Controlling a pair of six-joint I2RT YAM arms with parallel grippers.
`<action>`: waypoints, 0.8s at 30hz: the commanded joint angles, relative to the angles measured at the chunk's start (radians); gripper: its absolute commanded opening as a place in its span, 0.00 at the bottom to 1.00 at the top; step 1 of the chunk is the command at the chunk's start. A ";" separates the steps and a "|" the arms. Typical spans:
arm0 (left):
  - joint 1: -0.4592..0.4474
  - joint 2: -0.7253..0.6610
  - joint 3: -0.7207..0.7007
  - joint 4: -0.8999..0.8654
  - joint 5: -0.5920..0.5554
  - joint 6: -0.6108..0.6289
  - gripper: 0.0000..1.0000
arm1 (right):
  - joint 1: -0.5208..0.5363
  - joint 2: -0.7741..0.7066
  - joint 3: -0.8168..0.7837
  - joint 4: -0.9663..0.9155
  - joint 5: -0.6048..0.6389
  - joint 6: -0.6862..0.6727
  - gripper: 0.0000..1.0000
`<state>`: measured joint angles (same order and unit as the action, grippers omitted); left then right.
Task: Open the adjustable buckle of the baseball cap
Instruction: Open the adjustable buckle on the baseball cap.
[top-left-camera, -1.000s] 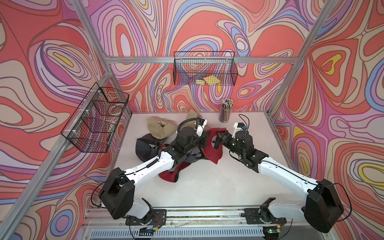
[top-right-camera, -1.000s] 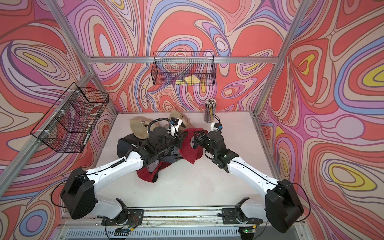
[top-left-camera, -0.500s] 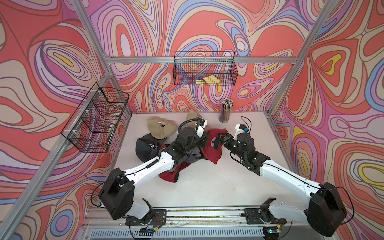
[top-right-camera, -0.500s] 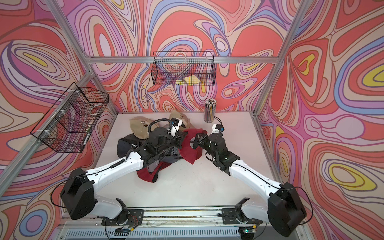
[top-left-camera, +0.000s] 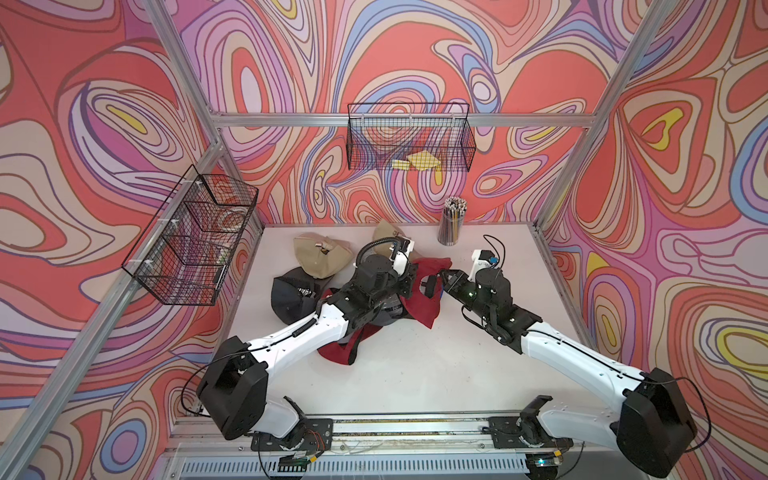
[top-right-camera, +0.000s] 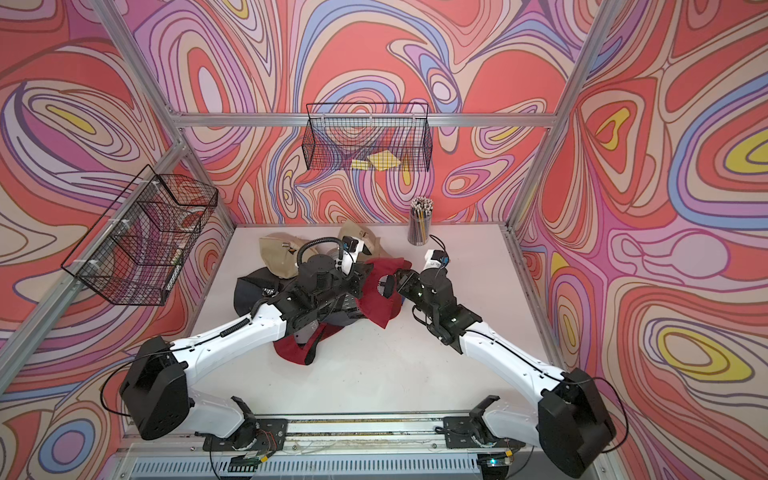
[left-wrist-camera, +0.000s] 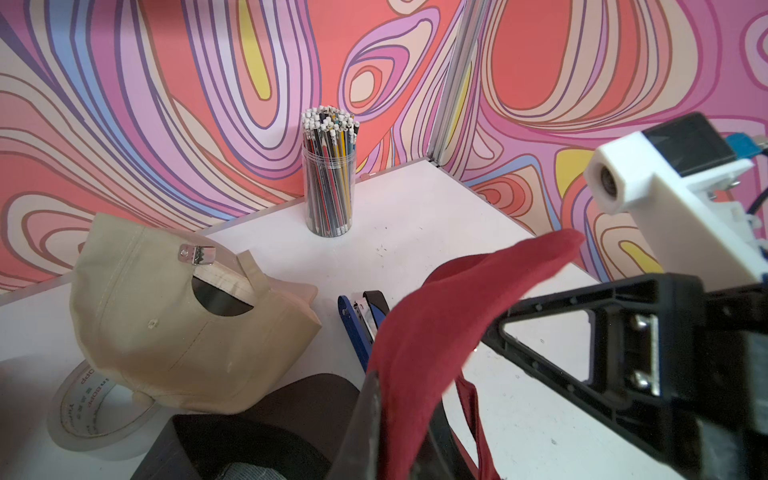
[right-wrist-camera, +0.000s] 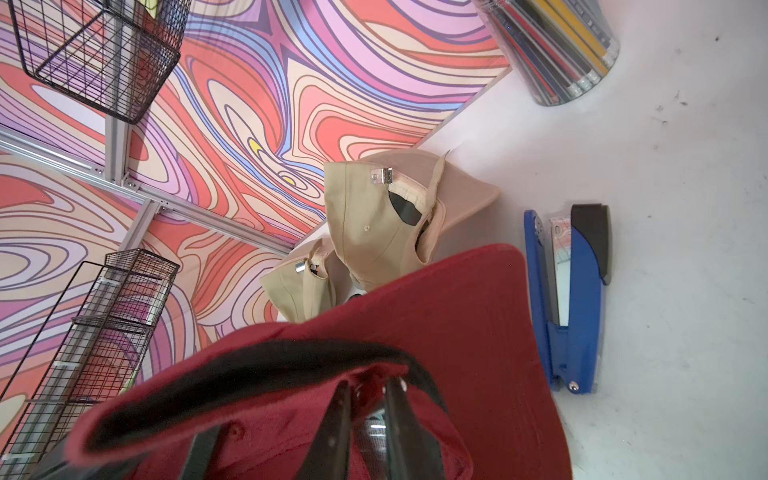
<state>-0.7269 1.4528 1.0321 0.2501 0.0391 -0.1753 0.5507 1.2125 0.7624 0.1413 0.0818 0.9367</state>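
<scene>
A dark red baseball cap (top-left-camera: 432, 309) (top-right-camera: 380, 309) hangs above the table between my two grippers in both top views. My left gripper (left-wrist-camera: 399, 399) is shut on a fold of its red cloth (left-wrist-camera: 449, 311). My right gripper (right-wrist-camera: 368, 399) (top-left-camera: 434, 284) comes from the other side and is closing on the cap's back strap, by the black-lined opening (right-wrist-camera: 249, 370). Its fingers (right-wrist-camera: 336, 419) stand nearly together with red strap between the tips. A glint of metal shows in the gap; I cannot tell whether it is the buckle.
Two beige caps (top-left-camera: 320, 259) (top-left-camera: 386, 230) and a black cap (top-left-camera: 291, 295) lie behind and left of the arms. More red cloth (top-left-camera: 345, 353) lies under the left arm. A pencil cup (top-left-camera: 451, 224), a blue stapler (right-wrist-camera: 569, 299) and a tape roll (left-wrist-camera: 83, 407) stand nearby. Wire baskets (top-left-camera: 409, 141) (top-left-camera: 191, 237) hang on the walls.
My right gripper's fingers are coming together on the red cap's back strap. The left gripper has kept its hold and place.
</scene>
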 joint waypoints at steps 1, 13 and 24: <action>0.000 -0.046 0.025 0.030 -0.012 0.004 0.00 | -0.005 -0.008 -0.021 -0.017 0.032 -0.007 0.13; 0.001 -0.037 0.032 0.031 -0.043 0.003 0.00 | -0.005 -0.033 -0.035 -0.046 0.054 -0.027 0.00; 0.018 -0.031 0.049 0.006 -0.047 -0.015 0.00 | -0.006 -0.104 -0.064 -0.105 0.068 -0.121 0.00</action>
<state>-0.7250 1.4487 1.0348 0.2470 0.0048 -0.1768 0.5503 1.1370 0.7120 0.0856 0.1230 0.8806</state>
